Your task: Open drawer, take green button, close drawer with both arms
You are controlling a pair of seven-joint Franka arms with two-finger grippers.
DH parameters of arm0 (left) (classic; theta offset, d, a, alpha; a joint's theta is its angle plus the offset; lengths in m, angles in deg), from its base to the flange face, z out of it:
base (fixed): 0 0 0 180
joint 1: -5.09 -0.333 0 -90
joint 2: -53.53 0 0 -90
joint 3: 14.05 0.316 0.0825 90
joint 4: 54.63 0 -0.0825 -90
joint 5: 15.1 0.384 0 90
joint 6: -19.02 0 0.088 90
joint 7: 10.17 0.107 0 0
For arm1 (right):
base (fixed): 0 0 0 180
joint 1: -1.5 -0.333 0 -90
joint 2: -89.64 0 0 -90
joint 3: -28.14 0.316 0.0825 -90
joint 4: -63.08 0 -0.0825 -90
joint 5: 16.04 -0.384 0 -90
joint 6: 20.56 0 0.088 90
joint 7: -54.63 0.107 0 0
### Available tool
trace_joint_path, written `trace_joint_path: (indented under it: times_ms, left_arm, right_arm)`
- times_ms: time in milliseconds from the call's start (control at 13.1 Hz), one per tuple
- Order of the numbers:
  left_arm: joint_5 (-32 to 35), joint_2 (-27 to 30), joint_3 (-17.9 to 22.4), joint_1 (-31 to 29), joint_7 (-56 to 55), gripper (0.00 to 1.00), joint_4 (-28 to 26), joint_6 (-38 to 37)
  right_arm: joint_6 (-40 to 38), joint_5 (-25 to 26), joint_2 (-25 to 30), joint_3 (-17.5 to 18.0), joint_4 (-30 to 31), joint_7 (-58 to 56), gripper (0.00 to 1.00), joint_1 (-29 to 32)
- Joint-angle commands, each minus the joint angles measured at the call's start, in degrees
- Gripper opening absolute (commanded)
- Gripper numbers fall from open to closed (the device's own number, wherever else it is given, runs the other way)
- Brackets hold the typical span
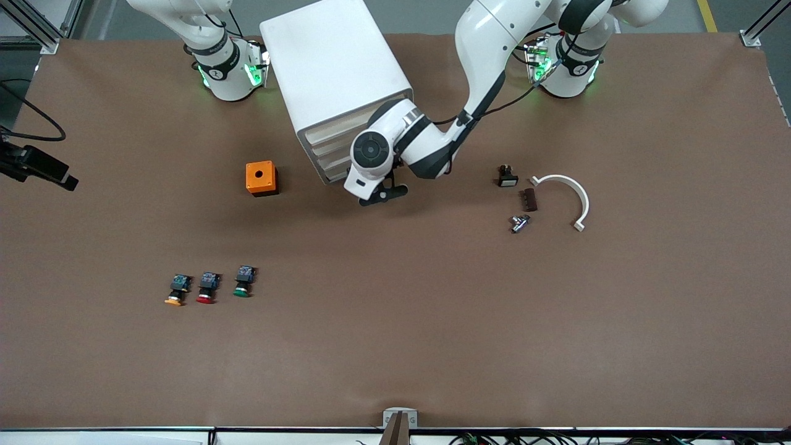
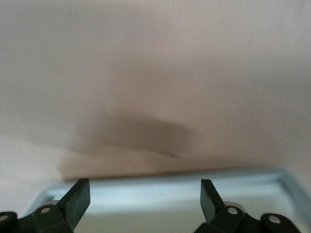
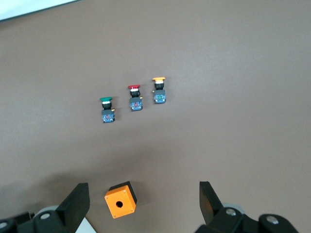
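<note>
The green-capped button (image 1: 242, 282) lies on the brown surface (image 1: 395, 321), at the end of a row with a red-capped button (image 1: 207, 288) beside it and a yellow-capped one (image 1: 178, 290) next, all toward the right arm's end. An orange box (image 1: 261, 178) sits farther from the front camera, beside the white drawer cabinet (image 1: 337, 80). The left gripper (image 1: 383, 193) hangs in front of the cabinet's drawers, fingers (image 2: 77, 199) spread (a pale drawer rim (image 2: 160, 182) shows between them). The right gripper (image 3: 143, 204), fingers apart and holding nothing, waits high above the orange box.
</note>
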Motion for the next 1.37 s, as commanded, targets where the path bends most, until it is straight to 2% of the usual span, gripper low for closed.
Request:
trace_joint_path:
  times_ms: [0, 229, 457, 534, 686, 1067, 1296]
  left_arm:
    - [-0.3, 2.1, 4.8, -0.1, 0.8, 1.0, 1.4, -0.1]
    - [-0.3, 5.3, 10.8, 0.3, 0.8, 1.0, 1.9, -0.1]
    - [-0.3, 11.8, 13.9, -1.8, 1.7, 1.0, 2.0, -1.4]
    - [0.9, 14.0, 15.3, -3.3, 2.7, 1.0, 1.9, -4.0]
    - [4.6, 16.9, 15.5, -7.0, 7.9, 1.0, 2.0, -6.9]
    - [5.5, 25.4, 15.6, -17.0, 19.4, 1.0, 2.0, -16.1]
    - [10.9, 30.2, 15.4, -21.2, 26.0, 1.0, 2.0, -22.5]
  right_arm:
    - [-2.2, 0.7, 1.4, 0.9, 1.2, -0.2, 1.0, 0.7]
    - [-3.2, 0.8, 1.7, 0.9, 1.2, -0.2, 1.0, 0.7]
    - [-3.2, 1.0, 3.1, 0.9, 2.3, -0.2, 1.0, 0.7]
    - [-3.1, 1.0, 3.4, 0.9, 2.5, -0.2, 1.0, 0.7]
    - [-2.8, 1.0, 4.3, 0.9, 3.3, -0.2, 1.0, 0.7]
    - [-2.5, 1.2, 4.9, 0.9, 4.1, -0.2, 1.0, 0.7]
    - [-2.3, 1.5, 4.9, 0.9, 4.1, -0.2, 1.0, 0.7]
